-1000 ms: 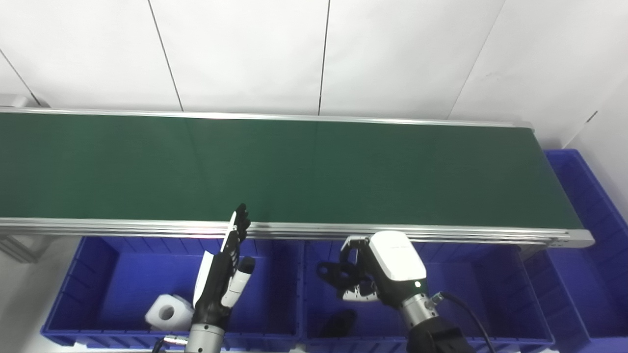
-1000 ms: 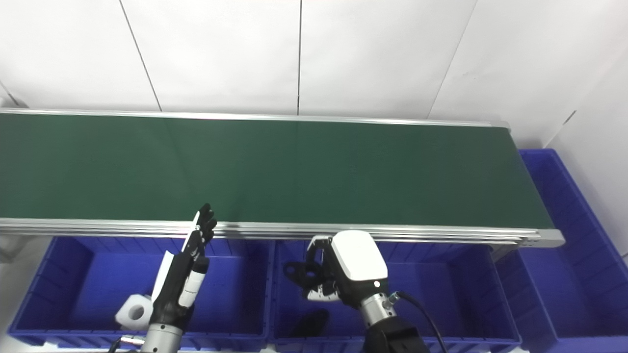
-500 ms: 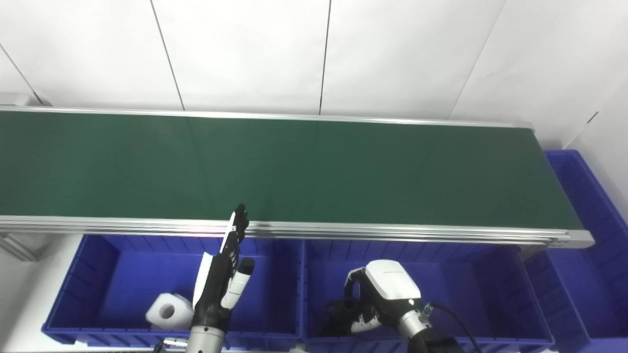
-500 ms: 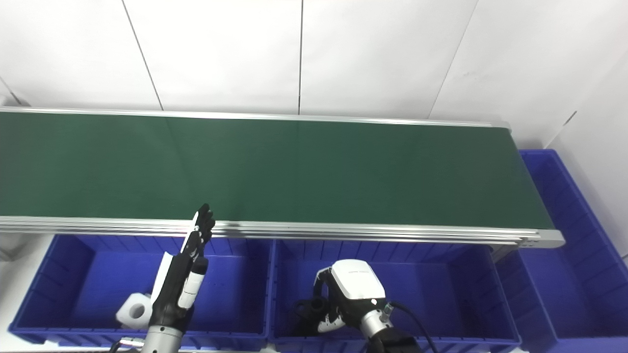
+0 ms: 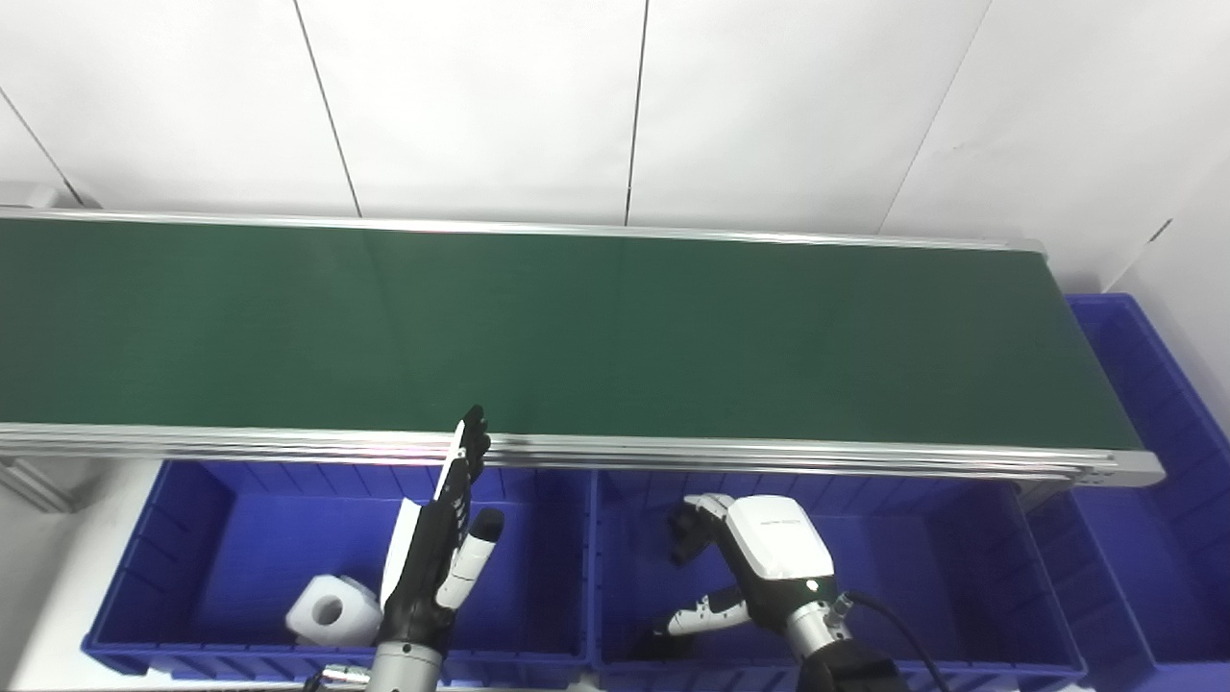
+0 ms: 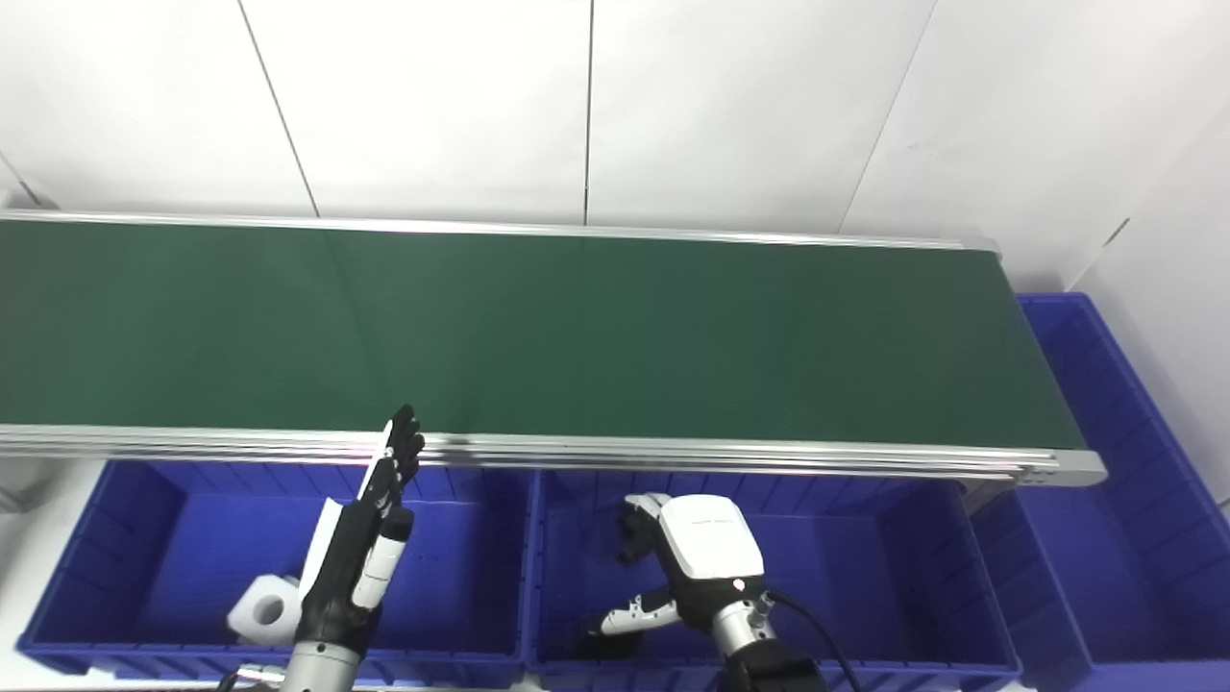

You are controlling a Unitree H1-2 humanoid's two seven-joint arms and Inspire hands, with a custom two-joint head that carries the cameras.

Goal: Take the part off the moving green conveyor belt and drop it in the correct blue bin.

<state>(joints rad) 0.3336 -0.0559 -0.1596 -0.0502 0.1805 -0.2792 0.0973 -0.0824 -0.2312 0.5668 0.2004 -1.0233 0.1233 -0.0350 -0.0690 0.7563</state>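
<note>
The green conveyor belt (image 5: pixel 615 327) carries no part. My right hand (image 5: pixel 764 557) is open, fingers spread, and hangs inside the middle blue bin (image 5: pixel 922 577). A black part (image 5: pixel 649 646) lies on that bin's floor just below and left of the thumb, partly hidden at the front wall. My left hand (image 5: pixel 437 557) is open and empty, fingers straight and pointing up, over the left blue bin (image 5: pixel 240 538).
A white block with a round hole (image 5: pixel 332 610) lies in the left bin. A third blue bin (image 5: pixel 1153 404) stands past the belt's right end. The belt's metal front rail (image 5: pixel 769 457) runs just above the bins. A white wall stands behind.
My right hand went down into the middle bin with the black part, opened and let it go, then rose a little. The part now lies on the bin floor. The left hand barely moved.
</note>
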